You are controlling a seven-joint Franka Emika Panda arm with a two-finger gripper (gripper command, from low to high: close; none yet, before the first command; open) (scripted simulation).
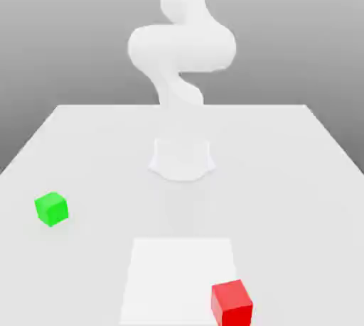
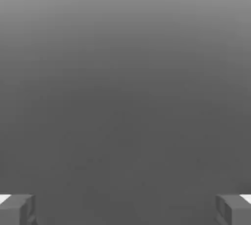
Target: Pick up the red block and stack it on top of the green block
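The red block [image 1: 232, 302] sat at the bottom right of the exterior view, plain with no writing, one corner edge facing the camera. The green block [image 1: 51, 208] sat far away at the middle left. The gripper [image 2: 125, 209] was spread wide, holding nothing.

Smooth white arm [image 1: 182, 47] (grey fingertips [image 2: 17, 209])

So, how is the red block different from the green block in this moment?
The red block is red and the green block is green. In the exterior view the red block sits near the bottom edge, toward the right, on a paler square patch; the green block sits higher in the picture, at the left, on the plain table. Both are plain cubes, resting flat and untouched.
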